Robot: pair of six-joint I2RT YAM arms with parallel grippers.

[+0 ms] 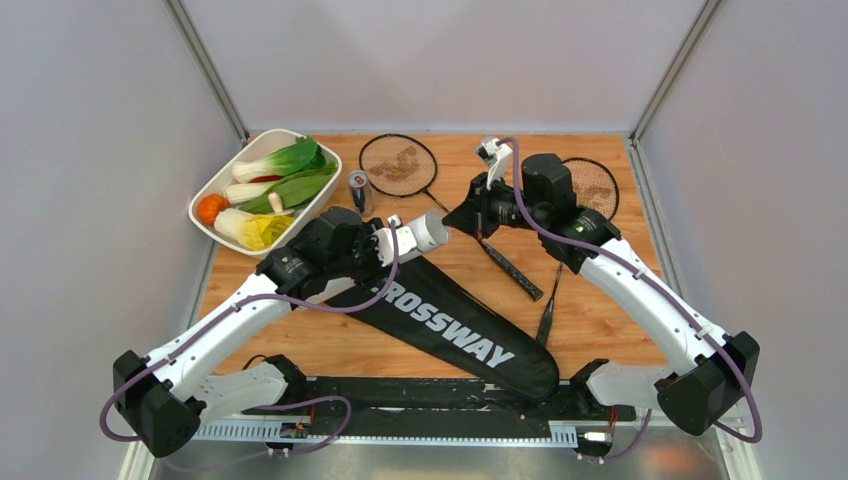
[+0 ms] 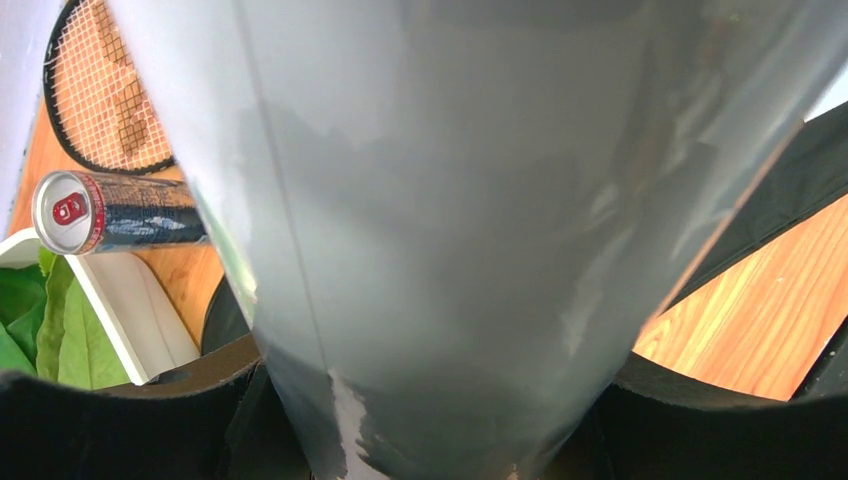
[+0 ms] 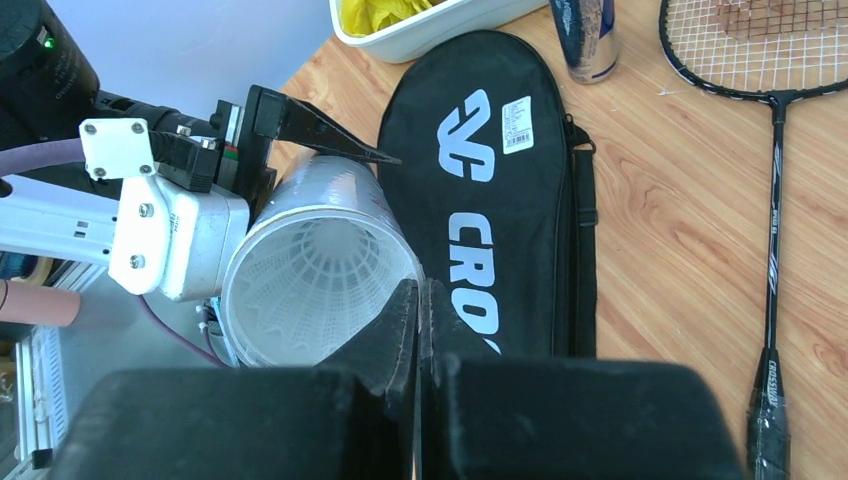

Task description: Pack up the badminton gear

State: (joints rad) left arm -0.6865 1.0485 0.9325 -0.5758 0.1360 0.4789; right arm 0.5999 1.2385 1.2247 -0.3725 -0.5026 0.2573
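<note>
My left gripper [image 1: 400, 240] is shut on the white tube [image 1: 428, 232], which is tilted above the black CROSSWAY bag [image 1: 450, 322]. The tube [image 2: 450, 200] fills the left wrist view between the black fingers. My right gripper [image 3: 420, 300] is shut and empty, with its tips at the rim of the tube's open mouth [image 3: 315, 290]. A white shuttlecock skirt [image 3: 310, 265] shows inside the tube. One racket [image 1: 400, 165] lies at the back of the table. The head of a second racket [image 1: 595, 185] is partly hidden by my right arm.
A blue-silver can [image 1: 359, 190] stands between the racket and a white tray [image 1: 236, 165] of vegetables at the back left. Two racket handles [image 1: 515, 268] lie right of the bag. Grey walls close in the table on three sides.
</note>
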